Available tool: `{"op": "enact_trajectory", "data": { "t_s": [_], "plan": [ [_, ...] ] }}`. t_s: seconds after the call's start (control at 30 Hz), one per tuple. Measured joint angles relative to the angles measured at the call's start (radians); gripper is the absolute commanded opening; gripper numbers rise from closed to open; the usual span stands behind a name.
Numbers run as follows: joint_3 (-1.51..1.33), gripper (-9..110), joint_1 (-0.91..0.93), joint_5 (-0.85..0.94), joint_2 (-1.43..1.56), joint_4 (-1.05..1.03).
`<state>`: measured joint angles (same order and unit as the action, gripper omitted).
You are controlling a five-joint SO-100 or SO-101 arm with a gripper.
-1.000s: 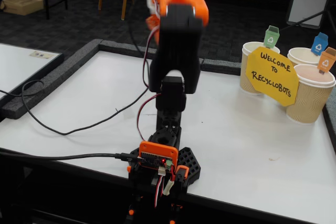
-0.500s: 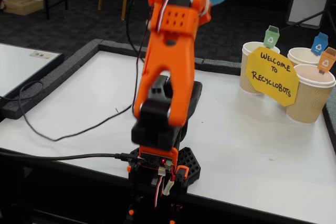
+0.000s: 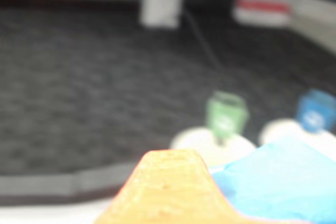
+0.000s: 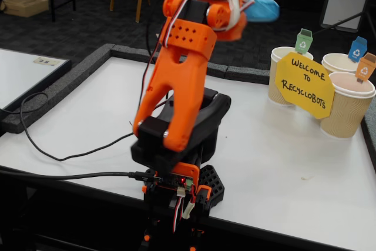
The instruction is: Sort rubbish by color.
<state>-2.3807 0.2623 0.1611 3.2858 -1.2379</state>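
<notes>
Orange tool (image 4: 249, 10) grips light blue crumpled paper wad (image 4: 261, 9) high above white counter (image 4: 282, 163), left of paper cups (image 4: 288, 74). Wad likely light, soft, compressible; mid-body pinch suits.

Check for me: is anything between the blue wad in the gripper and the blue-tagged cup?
Nothing visible blocks it. The blue wad is held high in the gripper; only open air separates it from the blue-tagged cup.

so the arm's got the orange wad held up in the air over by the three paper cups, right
Not the orange one. The gripper holds the light blue wad, as the fixed view shows; the wrist view shows blue too. The rest stands: it is raised above the table, toward the three paper cups.
</notes>
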Motion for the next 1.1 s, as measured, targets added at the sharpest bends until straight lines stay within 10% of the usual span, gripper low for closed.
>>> {"op": "enact_trajectory", "data": {
  "t_s": [0.37,1.1],
  "plan": [
    [-0.120,0,0.287,-0.002,-0.002,0.110],
    [-0.133,0,0.288,-0.002,-0.002,0.193]
  ]
}}
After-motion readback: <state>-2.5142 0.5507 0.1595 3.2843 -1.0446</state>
